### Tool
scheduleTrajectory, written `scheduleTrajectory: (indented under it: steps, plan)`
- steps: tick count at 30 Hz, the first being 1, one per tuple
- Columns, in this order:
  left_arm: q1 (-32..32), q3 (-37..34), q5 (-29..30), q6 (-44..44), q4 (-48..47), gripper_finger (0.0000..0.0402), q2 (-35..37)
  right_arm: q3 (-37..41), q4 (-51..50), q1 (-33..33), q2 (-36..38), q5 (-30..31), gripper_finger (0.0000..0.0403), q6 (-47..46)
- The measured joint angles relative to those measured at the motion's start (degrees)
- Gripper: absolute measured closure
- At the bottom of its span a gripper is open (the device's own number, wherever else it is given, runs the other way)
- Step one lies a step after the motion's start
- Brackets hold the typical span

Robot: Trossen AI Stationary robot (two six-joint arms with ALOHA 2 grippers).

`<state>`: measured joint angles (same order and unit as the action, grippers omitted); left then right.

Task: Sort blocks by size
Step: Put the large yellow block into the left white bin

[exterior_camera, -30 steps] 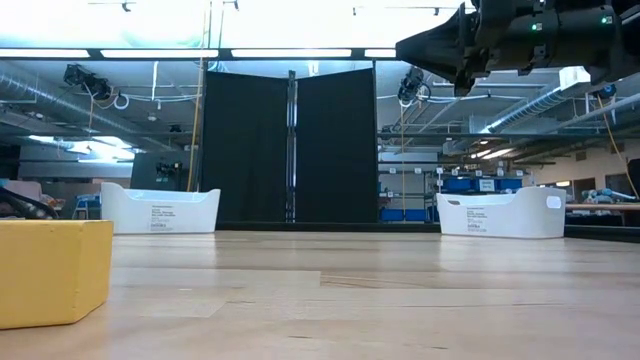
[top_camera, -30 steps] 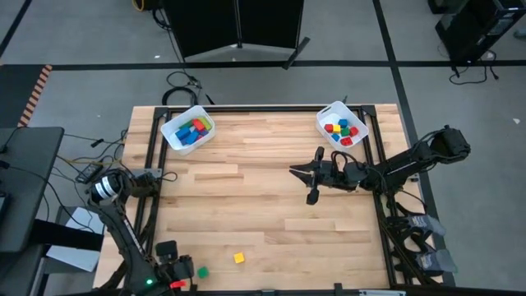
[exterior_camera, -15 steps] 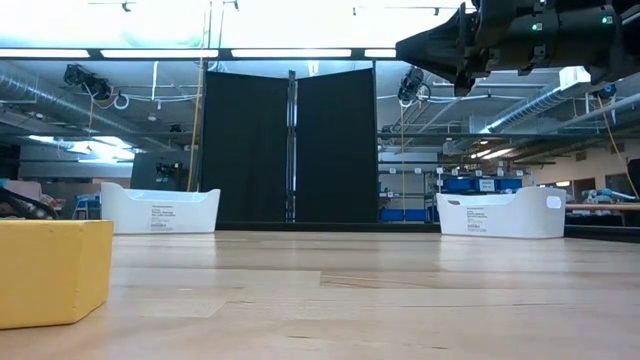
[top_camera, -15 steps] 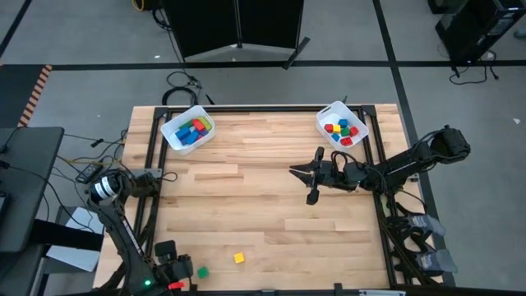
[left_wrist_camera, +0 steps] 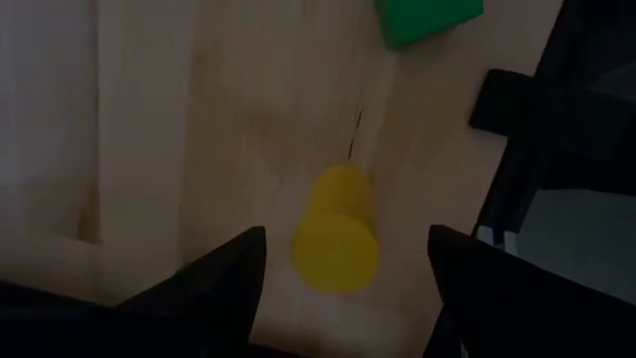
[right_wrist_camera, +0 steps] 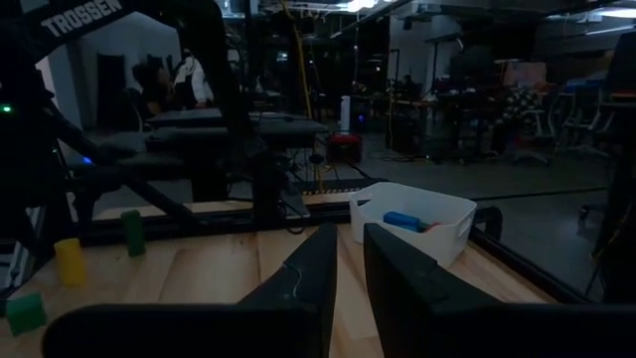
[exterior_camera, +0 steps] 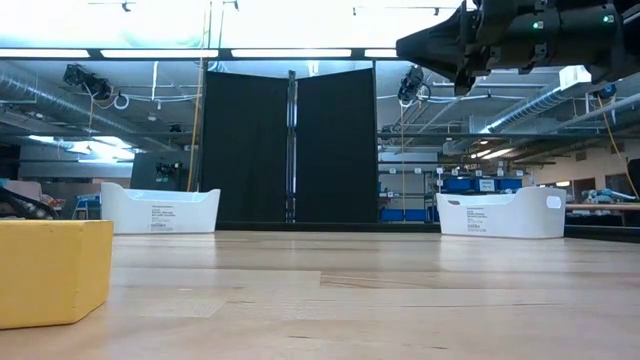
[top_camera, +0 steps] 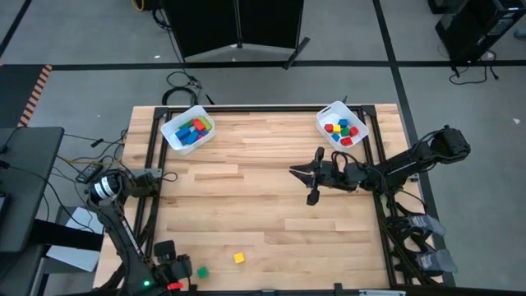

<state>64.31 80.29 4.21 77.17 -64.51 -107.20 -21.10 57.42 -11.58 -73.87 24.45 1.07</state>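
A robotics lab or workshop: exposed ducts (exterior_camera: 40,95) and strip lights (exterior_camera: 300,53) overhead, black curtain panels (exterior_camera: 290,145) behind the wooden table (top_camera: 263,197), cables (top_camera: 182,82) on grey floor, far benches (right_wrist_camera: 467,99) crowded with equipment.

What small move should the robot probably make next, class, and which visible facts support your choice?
Probably lower the left gripper onto the yellow block. In the left wrist view its open fingers frame that block, which lies loose on the table near the front edge, beside a green block. The left bin and right bin already hold blocks, and the right gripper hangs mid-table holding nothing.
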Motion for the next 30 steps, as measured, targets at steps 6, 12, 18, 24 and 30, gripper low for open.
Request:
scheduleTrajectory:
  steps: [6, 12, 18, 24, 30]
  plan:
    - [0.0, 0.0, 0.2, 0.0, -0.7, 0.0115, 0.0, 0.0, 0.9, -0.4, 0.0, 0.0, 0.0337, 0.2]
    - [0.0, 0.0, 0.2, 0.0, -1.0, 0.0115, 0.0, 0.0, 1.1, -0.5, 0.0, 0.0, 0.0337, 0.2]
    - [0.3, 0.0, 0.1, 1.5, -0.3, 0.0115, 0.0, 0.0, 1.1, -0.5, 0.0, 0.0, 0.0337, 0.2]
    - [0.2, 0.0, -0.1, 2.7, -0.1, 0.0115, 0.0, 0.0, 1.2, -0.5, 0.0, 0.0, 0.0337, 0.1]
    - [0.2, -0.8, 0.1, 3.5, 0.7, 0.0115, -0.1, 0.0, 1.3, -0.5, 0.0, 0.0, 0.0337, 0.1]
